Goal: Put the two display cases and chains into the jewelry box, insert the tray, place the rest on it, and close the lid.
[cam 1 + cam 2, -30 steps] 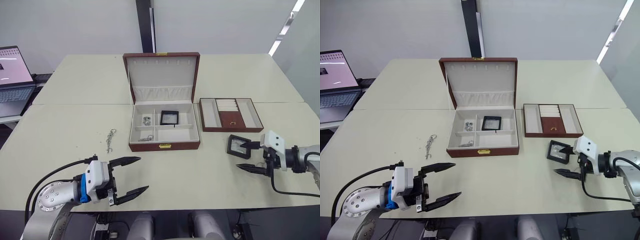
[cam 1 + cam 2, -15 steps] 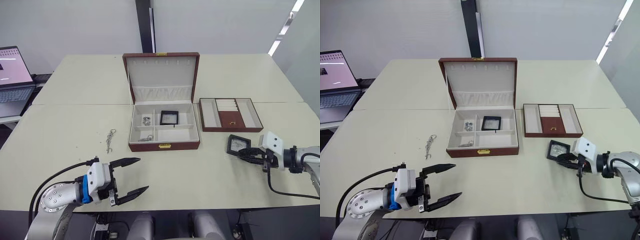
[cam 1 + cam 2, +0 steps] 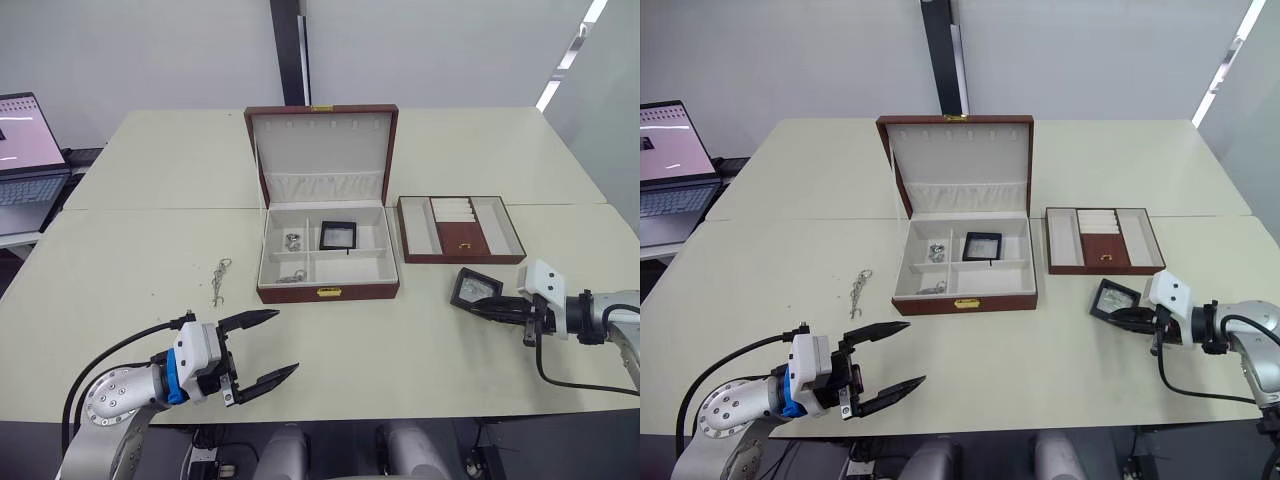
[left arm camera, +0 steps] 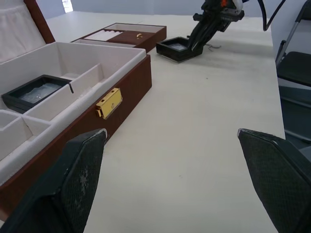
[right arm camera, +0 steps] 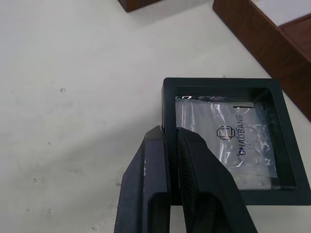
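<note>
Black frame, clear window: that's the second display case [image 5: 228, 145], lying on the table in front of the tray [image 3: 460, 229], to the right of the jewelry box [image 3: 328, 255]. Your right gripper [image 5: 167, 138] has it by one edge, fingers pinched almost together on the frame's rim, so the hold looks thin. I'd lift it slowly and level, because a flat case held by one rim will want to swing or slip out.

The first display case [image 3: 338, 235] already sits in the box's back right compartment, lying flat. I'd judge the front right compartment the best place for this one; carry it across over the box's front wall, well clear of the gold clasp [image 4: 108, 103], and lower it before letting go.

Your left gripper [image 3: 258, 349] hovers in front of the box with its fingers spread wide, holding nothing. The chain [image 3: 219, 281] lies left of the box, ready for that hand.
</note>
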